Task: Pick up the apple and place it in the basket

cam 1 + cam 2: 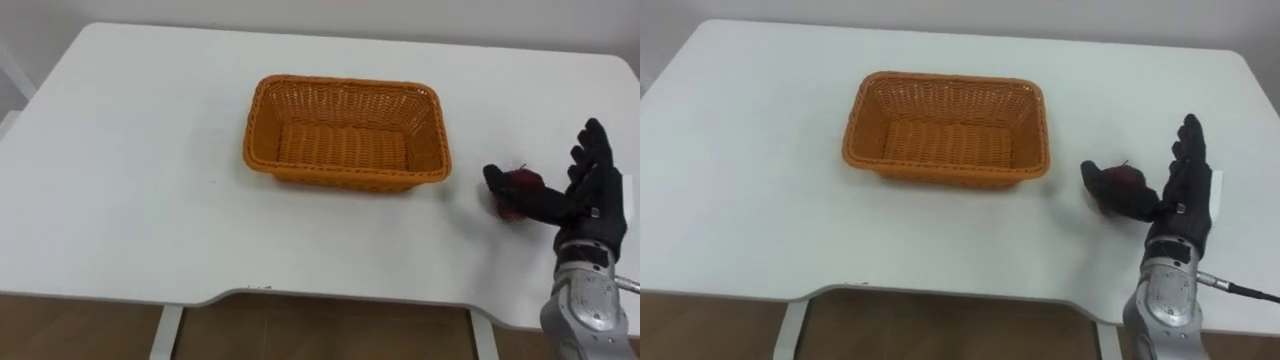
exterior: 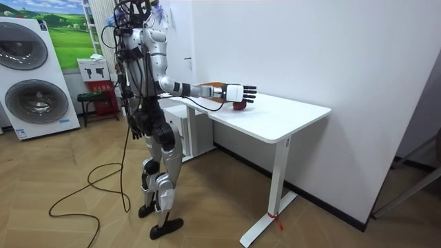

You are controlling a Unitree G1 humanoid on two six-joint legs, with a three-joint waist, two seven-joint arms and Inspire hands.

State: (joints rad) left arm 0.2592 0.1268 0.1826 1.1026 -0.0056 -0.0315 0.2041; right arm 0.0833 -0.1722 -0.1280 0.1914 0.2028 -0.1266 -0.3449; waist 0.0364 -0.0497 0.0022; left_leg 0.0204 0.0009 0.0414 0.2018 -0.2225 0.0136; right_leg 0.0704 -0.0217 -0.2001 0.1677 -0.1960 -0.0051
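A dark red apple (image 1: 521,184) lies on the white table (image 1: 140,190), to the right of an orange wicker basket (image 1: 345,84) that holds nothing. My right hand (image 1: 592,190) stands on edge just right of the apple. It is open, with fingers straight and pointing away from me, while the thumb reaches across the apple's near left side. In the room view the right hand (image 2: 237,91) is stretched over the table above the apple (image 2: 239,105), and I stand at the table's long edge.
The table's front edge (image 1: 300,296) runs close below the hand, and its right edge is near the hand's far side. A white wall backs the table. Washing machines (image 2: 34,83) stand far off at the room view's left.
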